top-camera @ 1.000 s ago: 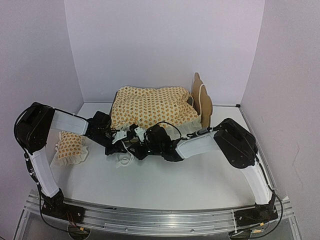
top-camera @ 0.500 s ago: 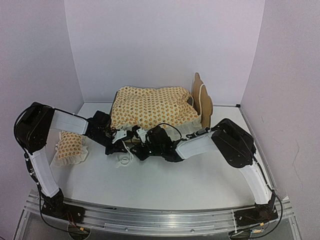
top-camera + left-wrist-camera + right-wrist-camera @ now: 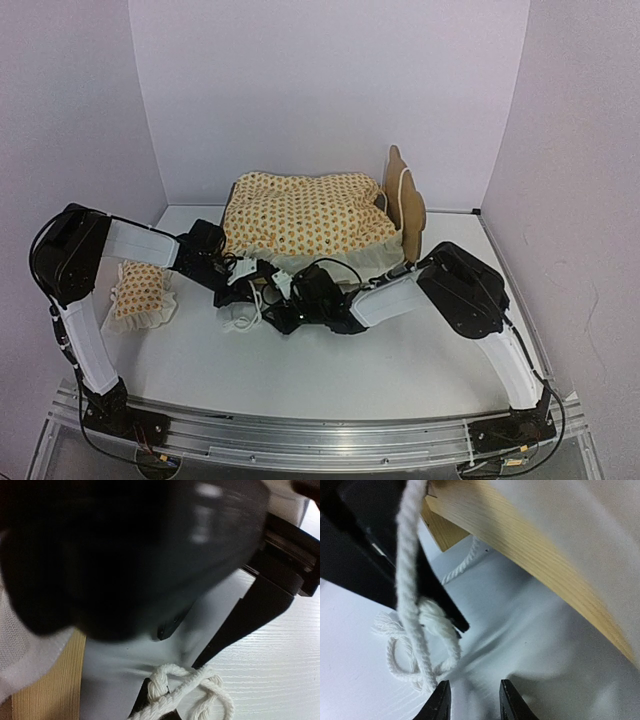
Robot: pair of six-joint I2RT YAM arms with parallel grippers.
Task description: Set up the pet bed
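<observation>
- Sitting at the back of the bench [image 3: 330, 370]: one pet bed [image 3: 300, 215], its bedding spread on it and the headboard at the right. One pillow [image 3: 140, 288] lies apart at the left. Two arms meet at the bed's near-left corner.
- Left wrist view: mostly dark blur. One white cord [image 3: 185, 687] loops on the bench. Left gripper [image 3: 247, 277] is closed; can't tell if it pinches the cord.
- Right wrist view: right gripper [image 3: 472, 700] is partly open and empty, near the knotted cord and below one wood rail [image 3: 530, 550].

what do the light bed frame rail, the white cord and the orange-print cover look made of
light bed frame rail: likely bare pale wood, straight grain lines show. white cord: twisted cotton-like rope, frayed end. orange-print cover: probably soft cloth, it drapes and ruffles.
</observation>
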